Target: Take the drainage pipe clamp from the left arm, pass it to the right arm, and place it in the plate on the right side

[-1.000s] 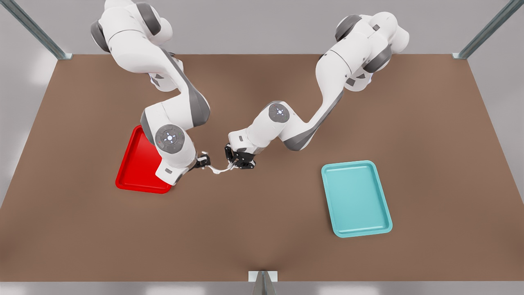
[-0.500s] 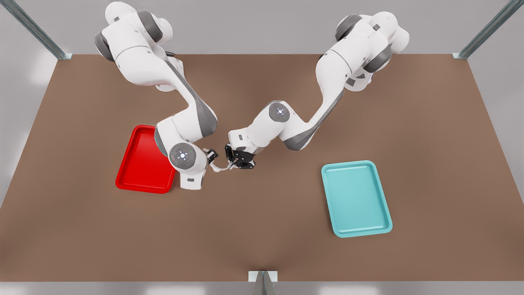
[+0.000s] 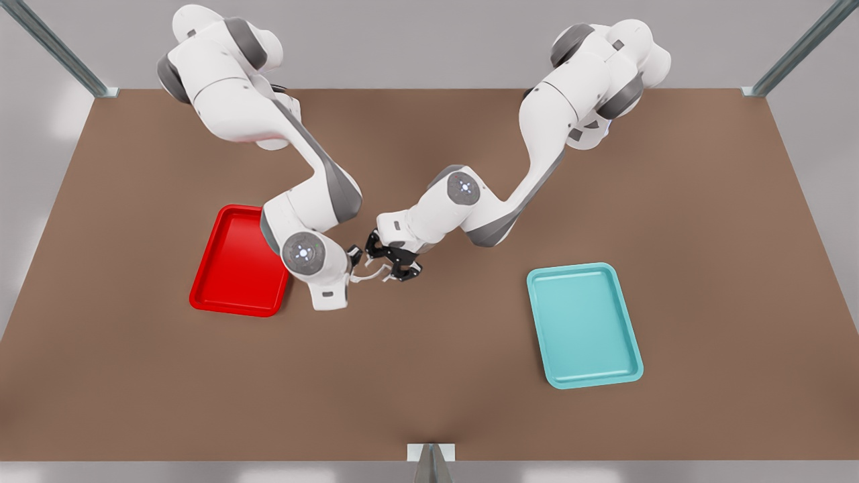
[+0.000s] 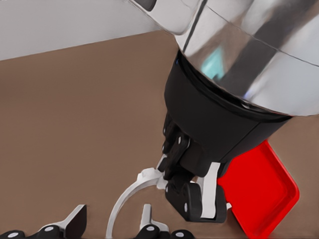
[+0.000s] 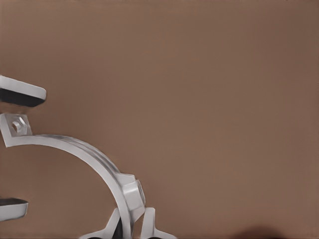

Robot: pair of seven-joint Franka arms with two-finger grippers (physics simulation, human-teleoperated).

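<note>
- Brown matte counter [image 3: 429, 389] carries 2 trays, with grey walls and metal frame posts behind it.
- On the front view's left lies the glossy red rectangular shallow plate [image 3: 225, 275]; a teal tray of the same shape [image 3: 584, 325] lies well apart on the front view's right.
- Both white jointed arms meet near the middle of the counter, just beside the red plate.
- The right arm [image 3: 309, 194] reaches in from the front view's left, and its right gripper [image 3: 354, 259] partly overlaps the plate's near corner in that view.
- The small thin white half-ring drainage pipe clamp [image 5: 89, 152] is off the counter, between the 2 grippers.
- In the right wrist view, the right gripper's jaws are clamped together on 1 end of the clamp, by its bent tab.
- The left arm [image 3: 510, 194] comes in from the front view's right, with the left gripper [image 3: 389, 267] at the clamp's other end.
- Its jaws stand wide apart on either side of that end's tab with its small hole, touching nothing.
</note>
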